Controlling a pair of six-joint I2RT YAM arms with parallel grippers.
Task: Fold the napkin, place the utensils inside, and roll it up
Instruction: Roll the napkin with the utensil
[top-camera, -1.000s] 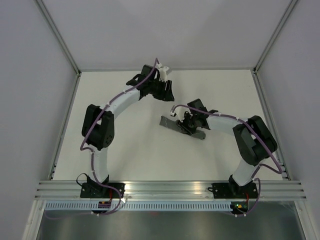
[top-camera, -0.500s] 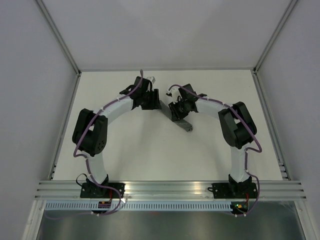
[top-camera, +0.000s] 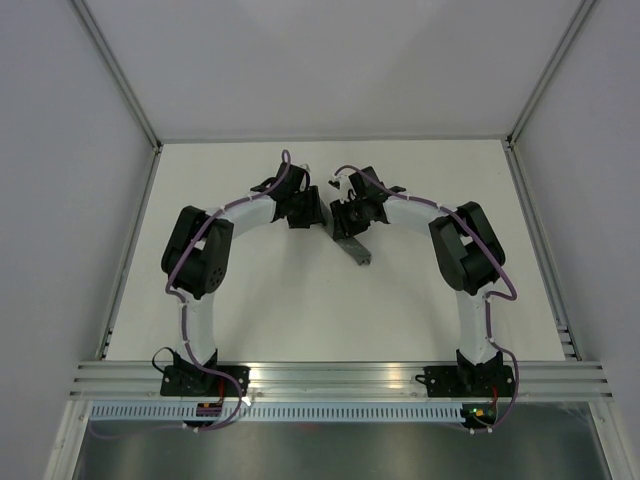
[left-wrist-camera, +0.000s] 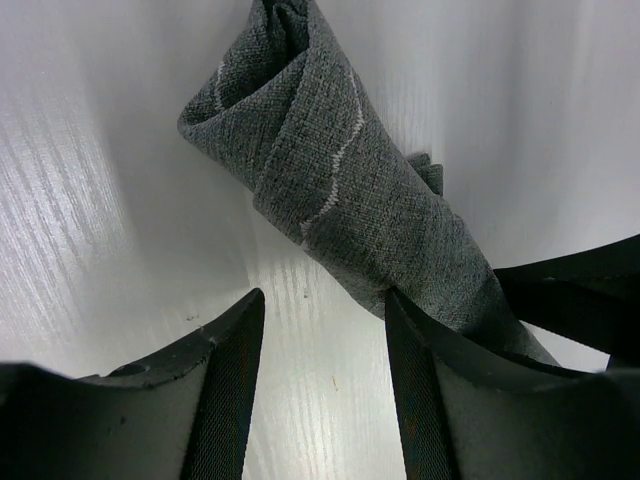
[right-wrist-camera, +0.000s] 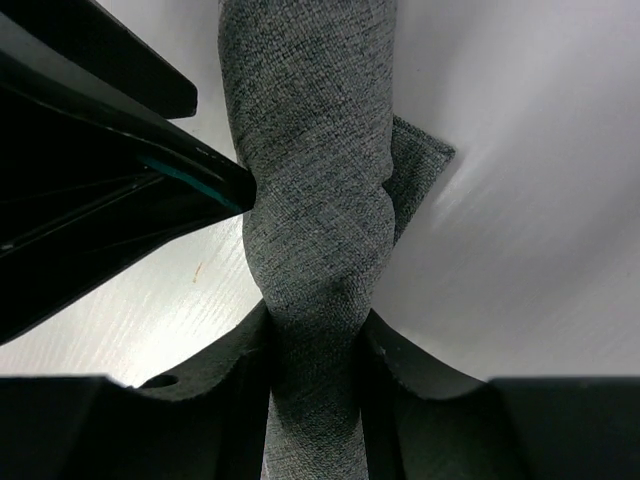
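The napkin (top-camera: 353, 248) is a tight dark grey roll lying aslant near the middle of the table. My right gripper (top-camera: 345, 222) is shut on its middle; in the right wrist view the roll (right-wrist-camera: 315, 170) is pinched between the fingers, with my right gripper (right-wrist-camera: 315, 322) around it. My left gripper (top-camera: 318, 212) is open right beside the far end. In the left wrist view my left gripper (left-wrist-camera: 322, 305) frames bare table, and one finger (left-wrist-camera: 420, 340) touches the roll (left-wrist-camera: 340, 170). The pale stitched hem shows on the roll. The fork is hidden.
The white table (top-camera: 250, 300) has a raised metal frame along its left and right edges (top-camera: 130, 250). White walls close in the back and sides. The two wrists nearly meet over the roll.
My right gripper has swung the roll from centre-right toward the far middle, turning it steeper. My left gripper has come down from the far side to beside it.
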